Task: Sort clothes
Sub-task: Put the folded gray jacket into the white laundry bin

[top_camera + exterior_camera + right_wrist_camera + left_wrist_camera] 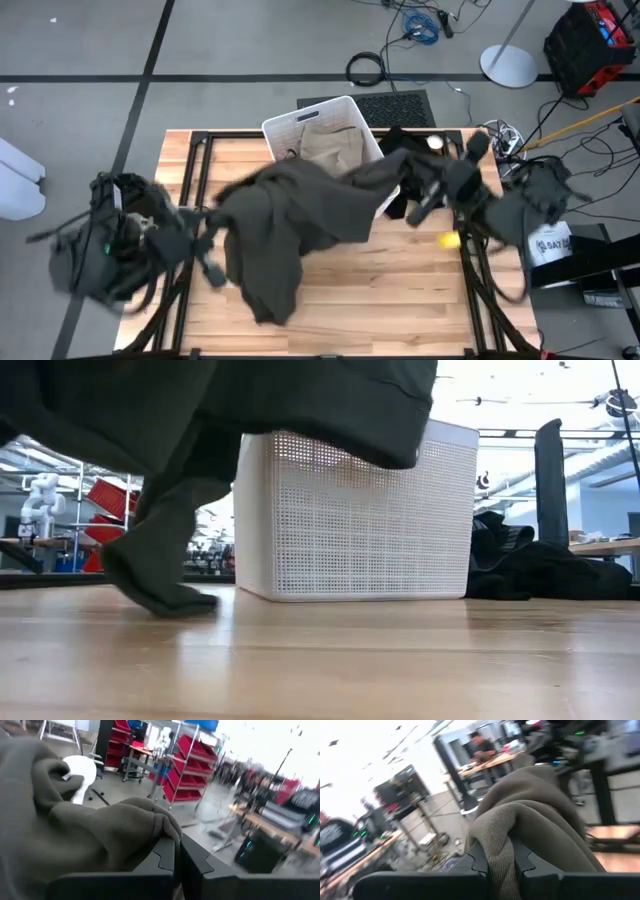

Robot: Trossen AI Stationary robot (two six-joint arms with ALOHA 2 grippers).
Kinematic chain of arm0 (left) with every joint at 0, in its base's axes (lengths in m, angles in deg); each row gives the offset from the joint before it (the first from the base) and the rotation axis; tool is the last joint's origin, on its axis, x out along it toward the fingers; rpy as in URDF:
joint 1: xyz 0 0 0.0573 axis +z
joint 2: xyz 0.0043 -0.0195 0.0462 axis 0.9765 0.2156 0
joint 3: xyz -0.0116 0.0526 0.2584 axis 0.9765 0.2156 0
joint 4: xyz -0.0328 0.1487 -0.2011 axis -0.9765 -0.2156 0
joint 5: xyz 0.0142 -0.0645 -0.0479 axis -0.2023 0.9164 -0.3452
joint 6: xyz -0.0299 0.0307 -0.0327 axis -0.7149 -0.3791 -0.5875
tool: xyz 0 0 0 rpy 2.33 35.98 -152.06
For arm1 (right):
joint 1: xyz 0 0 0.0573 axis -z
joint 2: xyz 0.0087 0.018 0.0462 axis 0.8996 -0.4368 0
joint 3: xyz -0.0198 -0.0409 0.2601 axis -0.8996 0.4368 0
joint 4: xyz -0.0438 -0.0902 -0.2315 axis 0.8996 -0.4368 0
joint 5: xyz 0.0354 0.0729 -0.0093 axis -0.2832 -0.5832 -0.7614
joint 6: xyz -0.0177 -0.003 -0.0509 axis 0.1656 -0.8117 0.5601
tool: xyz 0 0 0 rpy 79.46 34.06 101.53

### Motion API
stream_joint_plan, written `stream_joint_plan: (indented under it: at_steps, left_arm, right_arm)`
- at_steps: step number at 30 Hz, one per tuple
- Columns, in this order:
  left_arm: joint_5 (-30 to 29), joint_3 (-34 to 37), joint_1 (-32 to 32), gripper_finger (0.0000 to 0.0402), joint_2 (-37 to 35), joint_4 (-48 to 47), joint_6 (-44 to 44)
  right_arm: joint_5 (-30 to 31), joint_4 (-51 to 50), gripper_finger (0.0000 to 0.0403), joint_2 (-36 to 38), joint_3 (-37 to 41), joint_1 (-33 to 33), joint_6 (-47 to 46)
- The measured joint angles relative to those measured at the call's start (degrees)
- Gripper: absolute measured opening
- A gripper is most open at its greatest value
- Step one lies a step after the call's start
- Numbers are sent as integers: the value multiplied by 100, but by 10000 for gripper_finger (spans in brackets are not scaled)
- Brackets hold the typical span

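Note:
A large dark olive garment (290,215) hangs stretched between my two grippers, high above the table; its folds fill the top of the low view (250,400). My left gripper (207,228) is shut on its left end and my right gripper (412,190) on its right end. One sleeve (160,570) hangs down to about the tabletop. A khaki tan garment (332,145) lies inside the white bin (290,125). Black clothes (540,570) lie on the table to the right of the bin. My left gripper (501,862) pinches a bunched fold of the olive garment (500,845) between its two fingers (479,857), which point about level. The cloth bulges out past the fingers and runs on toward the other arm. My right gripper (178,857) pinches a thin bit of the same garment (152,827) between its two fingers (167,856), also about level. The garment runs away from it in slack folds, held up off the table.
The white perforated bin (350,520) stands at the table's far middle, partly under the held garment. A small yellow object (450,238) lies near the right arm. Bare wooden tabletop (400,300) stretches along the near side. Beyond the table there are shelves, tables and a person.

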Motion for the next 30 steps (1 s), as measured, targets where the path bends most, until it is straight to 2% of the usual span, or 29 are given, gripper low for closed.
stream_joint_plan:
  at_steps: [3, 6, 8, 10, 11, 14, 17, 23, 26, 30]
  left_arm:
    - [0, -7, 299, 24, -216, -422, -534]
    - [178, 42, 429, 24, -366, -1466, -2042]
    - [1022, 64, 445, 24, -379, -2385, -3302]
    - [1943, 68, 415, 24, -297, -3186, -4460]
    - [2251, 76, 376, 24, -226, -3522, -4864]
    - [2503, 89, 154, 24, 104, -4114, -5543]
    - [2790, 90, 3, 24, 355, -4211, -5614]
    - [2940, 90, -213, 24, 567, -4237, -5788]
    - [2930, 85, -248, 24, 609, -4391, -6091]
    - [2956, 85, -244, 24, 689, -4704, -6391]
  right_arm:
    - [-829, -1096, 0, 105, -255, 489, -1502]
    - [-2631, -2693, 0, 214, -234, 1142, -3708]
    - [-3728, -3545, 0, 170, -84, 1383, -4520]
    - [-4191, -3316, 0, 164, 399, 1334, -4205]
    - [-4317, -3072, 0, 172, 628, 1209, -4025]
    - [-4374, -2302, 0, 205, 1057, 922, -3485]
    - [-4433, -1826, 0, 218, 1346, 714, -3322]
    - [-4774, -1788, 3, 211, 1588, 353, -3278]
    - [-4774, -1789, 20, 209, 1661, 288, -3289]
    - [-4835, -1866, 70, 227, 1666, 276, -3717]
